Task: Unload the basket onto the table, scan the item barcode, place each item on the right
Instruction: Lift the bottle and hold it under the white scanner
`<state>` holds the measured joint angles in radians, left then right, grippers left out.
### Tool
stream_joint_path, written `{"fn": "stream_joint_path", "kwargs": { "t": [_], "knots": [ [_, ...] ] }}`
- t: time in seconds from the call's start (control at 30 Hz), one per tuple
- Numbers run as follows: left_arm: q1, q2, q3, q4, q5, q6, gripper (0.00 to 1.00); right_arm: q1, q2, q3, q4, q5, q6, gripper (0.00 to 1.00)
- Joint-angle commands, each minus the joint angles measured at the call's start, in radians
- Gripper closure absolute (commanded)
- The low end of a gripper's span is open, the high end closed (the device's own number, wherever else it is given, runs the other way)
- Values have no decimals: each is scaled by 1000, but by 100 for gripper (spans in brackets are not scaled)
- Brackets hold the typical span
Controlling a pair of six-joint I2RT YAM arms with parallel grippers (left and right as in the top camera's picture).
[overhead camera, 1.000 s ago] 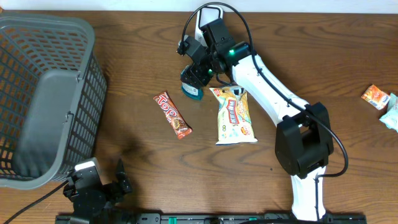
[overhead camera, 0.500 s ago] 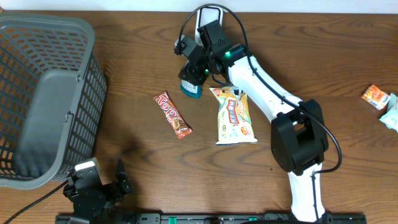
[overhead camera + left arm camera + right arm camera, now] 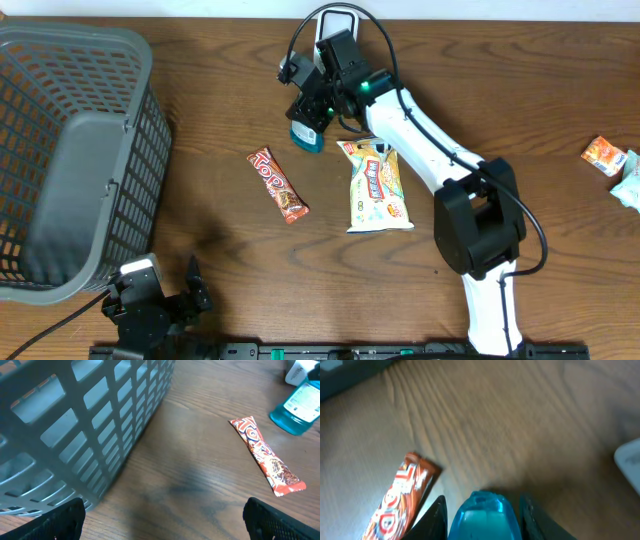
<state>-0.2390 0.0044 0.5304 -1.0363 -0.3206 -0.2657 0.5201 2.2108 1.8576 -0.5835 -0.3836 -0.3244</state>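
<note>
While the right arm reaches far across the brown surface point(image 3: 200, 60), its fingers point(image 3: 438, 519) stand on both sides of the blue bottle point(image 3: 479, 516), very close to it, but I cannot tell if they squeeze it or only sit beside it. From above, the arm hides the top of the blue bottle, so only its lower end peeks out. I cannot tell if the bottle rests on the surface or hangs a bit above it. A white thing point(image 3: 335, 22) sits near the bottle at the far edge, partly hidden by the arm and its black cable. A yellow snack bag point(image 3: 378, 185) lies flat just beside the bottle, and a red candy bar point(image 3: 277, 184) lies near it on the other side, slanted. A big grey basket point(image 3: 150, 150) fills one end of the surface, well apart from the bottle. At the other end lie a small orange packet point(image 3: 603, 155) and a pale packet point(image 3: 630, 185). The left gripper point(image 3: 165, 505) waits raised near the basket with its fingers spread wide, grasping nothing.
</note>
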Motion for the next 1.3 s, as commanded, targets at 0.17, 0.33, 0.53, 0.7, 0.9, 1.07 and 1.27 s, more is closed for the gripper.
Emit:
{"fn": "stream_joint_path", "kwargs": {
  "t": [0.17, 0.33, 0.53, 0.7, 0.9, 1.07, 1.27],
  "knots": [
    [2, -2, 3, 1, -13, -2, 2, -30, -182, -26, -269, -5, 18, 99],
    [2, -2, 3, 1, -13, -2, 2, -58, -285, -26, -372, -140, 17, 99],
    [2, -2, 3, 1, -13, -2, 1, -76, -297, -26, -411, -166, 18, 99],
    [2, -2, 3, 1, -13, -2, 2, -93, -303, -26, -484, -387, 16, 99],
    [2, -2, 3, 1, -13, -2, 2, -170, -302, -26, -589, -706, -43, 99],
    [2, -2, 3, 1, -13, -2, 2, -214, -301, -27, -618, -842, -43, 99],
    [2, -2, 3, 1, -13, -2, 2, -226, -301, -27, -658, -897, -44, 99]
  ]
}}
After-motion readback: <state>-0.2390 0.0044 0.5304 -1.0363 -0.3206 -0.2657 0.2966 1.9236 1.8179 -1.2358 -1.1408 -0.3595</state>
